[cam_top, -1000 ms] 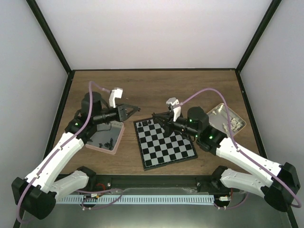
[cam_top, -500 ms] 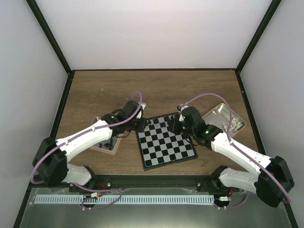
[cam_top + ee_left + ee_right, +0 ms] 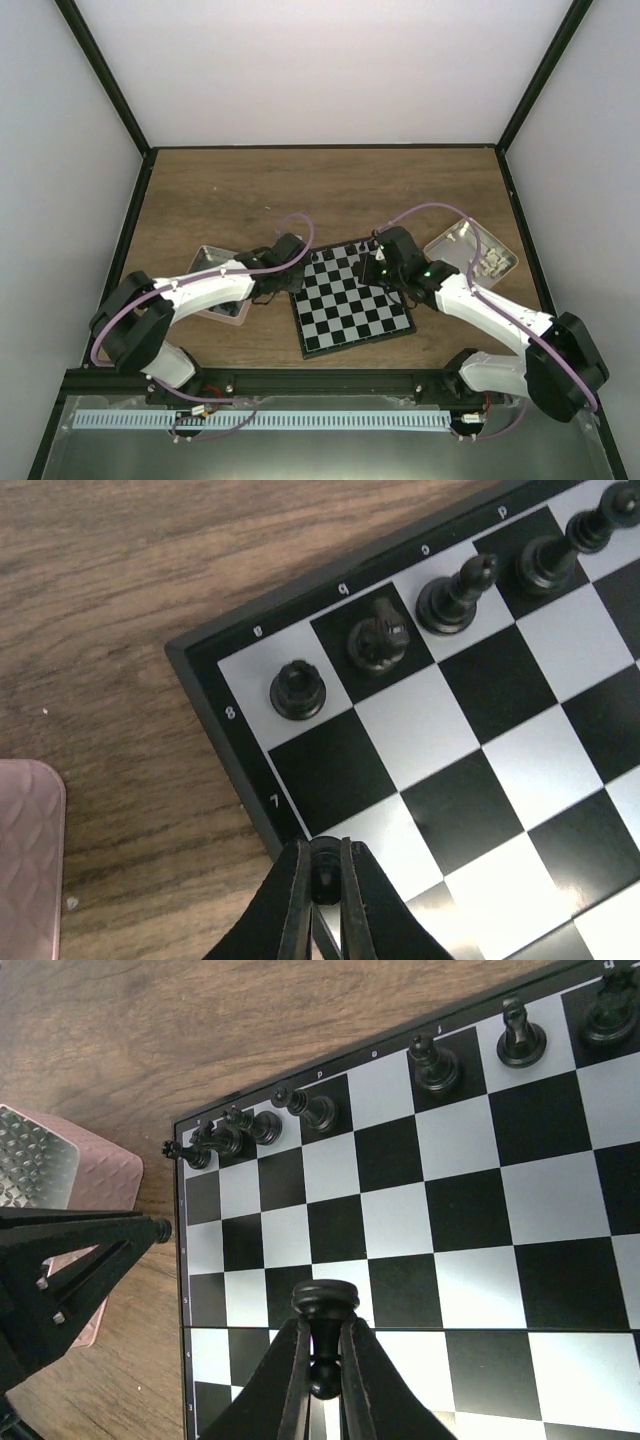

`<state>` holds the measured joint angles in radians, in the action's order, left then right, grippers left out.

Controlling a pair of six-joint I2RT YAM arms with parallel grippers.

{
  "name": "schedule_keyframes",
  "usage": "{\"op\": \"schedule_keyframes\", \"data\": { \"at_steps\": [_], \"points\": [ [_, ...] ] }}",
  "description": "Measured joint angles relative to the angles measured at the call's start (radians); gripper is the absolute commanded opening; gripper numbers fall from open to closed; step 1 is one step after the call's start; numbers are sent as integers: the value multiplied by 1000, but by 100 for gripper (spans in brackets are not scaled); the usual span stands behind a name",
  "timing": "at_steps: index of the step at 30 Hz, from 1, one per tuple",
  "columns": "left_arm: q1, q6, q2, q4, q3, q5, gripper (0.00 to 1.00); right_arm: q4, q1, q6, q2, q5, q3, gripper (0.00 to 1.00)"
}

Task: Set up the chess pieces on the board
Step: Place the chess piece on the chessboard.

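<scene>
Clamped in right fingers (image 3: 288,1370): black piece (image 3: 325,1300), under head; in left fingers (image 3: 293,900): small dark piece (image 3: 322,868); light, hard, slick

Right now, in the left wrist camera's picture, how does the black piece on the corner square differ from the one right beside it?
The rook is round with a flat, notched top; the knight beside it has an uneven horse-head shape. The rook stands on the pale corner square, the knight on a black one. Both are black, upright and in the edge row of the board.
</scene>
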<state>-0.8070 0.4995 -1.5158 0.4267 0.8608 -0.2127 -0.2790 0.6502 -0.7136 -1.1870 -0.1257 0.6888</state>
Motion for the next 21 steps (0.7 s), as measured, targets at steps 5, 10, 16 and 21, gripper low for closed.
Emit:
{"op": "schedule_keyframes", "data": {
  "at_steps": [5,10,16,21],
  "points": [
    [0,10,-31,-57,-6,-21,4,9,0,-3,-18,-23,0,1],
    [0,23,-66,-111,-6,-31,4,18,0,-6,-29,-45,0,1],
    [0,26,-102,-132,-6,-44,16,18,0,-8,-29,-55,0,1],
    [0,29,-109,-126,-6,-61,32,19,0,-16,-29,-66,0,1]
  ]
}}
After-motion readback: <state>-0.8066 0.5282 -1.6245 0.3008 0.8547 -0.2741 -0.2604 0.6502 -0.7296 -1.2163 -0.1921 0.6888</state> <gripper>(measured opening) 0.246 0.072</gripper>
